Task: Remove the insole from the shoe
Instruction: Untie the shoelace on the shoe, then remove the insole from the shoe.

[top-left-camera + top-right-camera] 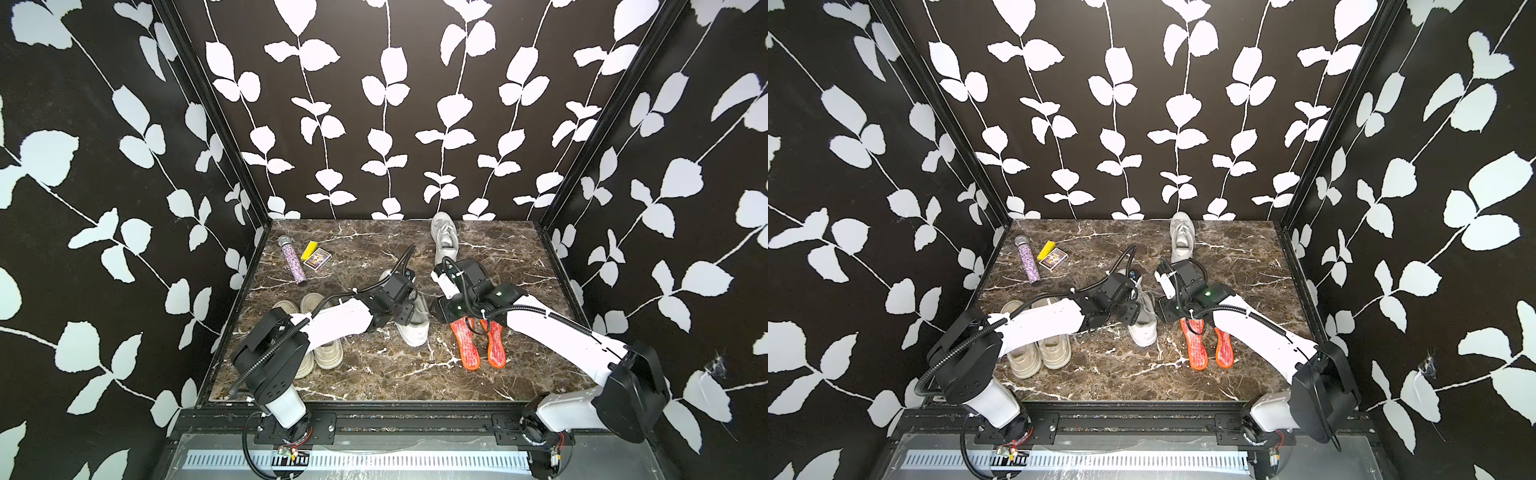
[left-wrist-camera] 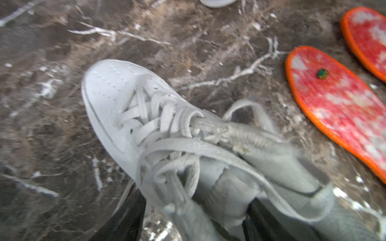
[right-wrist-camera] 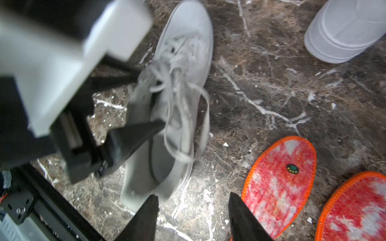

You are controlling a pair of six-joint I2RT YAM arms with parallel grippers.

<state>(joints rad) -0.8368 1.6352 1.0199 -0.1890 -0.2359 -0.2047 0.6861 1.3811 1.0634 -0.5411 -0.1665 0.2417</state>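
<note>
**Location:** the orange insoles [image 1: 468, 347] lie flat on the worktop [image 1: 374, 374], just right of the white shoe [image 1: 413, 328].

**Tools:** the left tool [image 3: 152, 98] has its jaws apart, astride the shoe's collar. The right tool [image 3: 192, 196] is apart and empty.

**Risk:** loose laces could snag a left finger on withdrawal and drag the shoe onto the insoles.

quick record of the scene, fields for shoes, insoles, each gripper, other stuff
task sneaker: white, centre, laces loose
insoles: two, red with orange edges, flat on the table
left gripper: open, one finger inside the sneaker's opening
right gripper: open, empty, above the table beside the insoles
other shoes: white sneaker at the back; beige pair under the left arm
clutter: glitter microphone, card box
</note>
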